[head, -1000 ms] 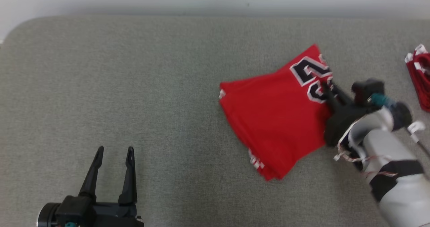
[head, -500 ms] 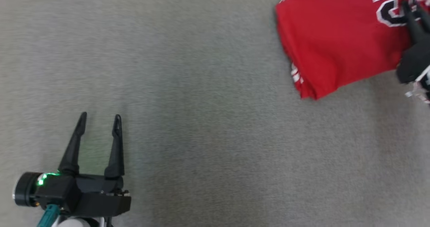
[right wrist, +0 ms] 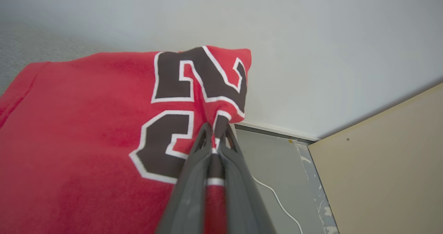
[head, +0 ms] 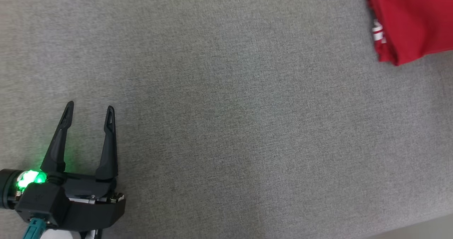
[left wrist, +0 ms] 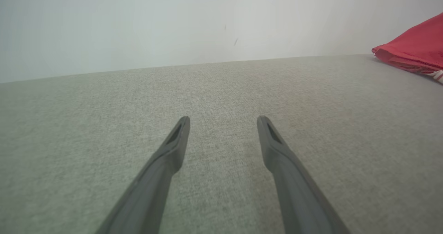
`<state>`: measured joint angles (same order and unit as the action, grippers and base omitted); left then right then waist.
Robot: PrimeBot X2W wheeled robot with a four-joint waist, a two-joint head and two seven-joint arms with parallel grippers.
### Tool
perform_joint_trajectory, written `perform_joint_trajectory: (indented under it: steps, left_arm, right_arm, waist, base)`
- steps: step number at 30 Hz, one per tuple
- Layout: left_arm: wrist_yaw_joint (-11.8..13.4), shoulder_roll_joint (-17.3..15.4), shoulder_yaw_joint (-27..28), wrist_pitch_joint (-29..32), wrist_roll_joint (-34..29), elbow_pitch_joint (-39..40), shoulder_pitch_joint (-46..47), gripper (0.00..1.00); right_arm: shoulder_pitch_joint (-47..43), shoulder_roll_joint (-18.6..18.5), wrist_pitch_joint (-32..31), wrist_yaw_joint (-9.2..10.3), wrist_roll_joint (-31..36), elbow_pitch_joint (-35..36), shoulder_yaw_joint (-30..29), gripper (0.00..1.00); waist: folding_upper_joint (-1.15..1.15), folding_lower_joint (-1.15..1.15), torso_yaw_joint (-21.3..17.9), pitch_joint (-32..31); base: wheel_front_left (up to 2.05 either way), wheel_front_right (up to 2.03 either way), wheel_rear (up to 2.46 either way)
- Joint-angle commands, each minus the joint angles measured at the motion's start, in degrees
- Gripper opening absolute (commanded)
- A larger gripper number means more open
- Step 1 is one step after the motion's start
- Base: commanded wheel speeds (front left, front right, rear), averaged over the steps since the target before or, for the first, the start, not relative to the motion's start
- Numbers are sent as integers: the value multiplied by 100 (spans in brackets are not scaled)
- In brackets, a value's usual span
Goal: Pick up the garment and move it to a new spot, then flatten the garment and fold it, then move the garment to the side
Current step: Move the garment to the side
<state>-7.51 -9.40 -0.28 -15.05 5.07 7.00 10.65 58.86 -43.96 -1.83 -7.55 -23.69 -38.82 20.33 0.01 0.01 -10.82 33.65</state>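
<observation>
The right gripper [right wrist: 215, 133] is clamped shut on a fold of the red fabric jersey with black, white-edged numerals [right wrist: 86, 123]. It grips the edge beside the numerals, and that edge seems raised, though the angle is poor. The left gripper [head: 90, 106], fingers spread and holding nothing, is low over the grey woven fabric surface [head: 226, 126]. The jersey lies well off to its right and ahead.
</observation>
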Motion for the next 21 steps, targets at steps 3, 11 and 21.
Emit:
perform_joint_trajectory:
  steps: [3, 11, 21]
  left_arm:
    - [7, -59, -9, -16, -79, 129, -43, 100]
    - [7, -73, -11, -16, -96, 256, -79, 100]
    - [30, 10, 27, -16, -12, 62, -31, 100]
  right_arm:
    - [160, -341, -91, 17, -55, -81, 4, 0]
    - [490, -725, -233, 17, 60, -446, 166, 0]
    - [891, -346, 346, 17, 556, -1047, 116, 100]
  waist:
    - [-1, -1, -126, 198]
    - [-1, -1, -76, 284]
    - [-1, -1, 64, 81]
  base:
    - [0, 0, 0]
    - [0, 0, 0]
    - [0, 0, 0]
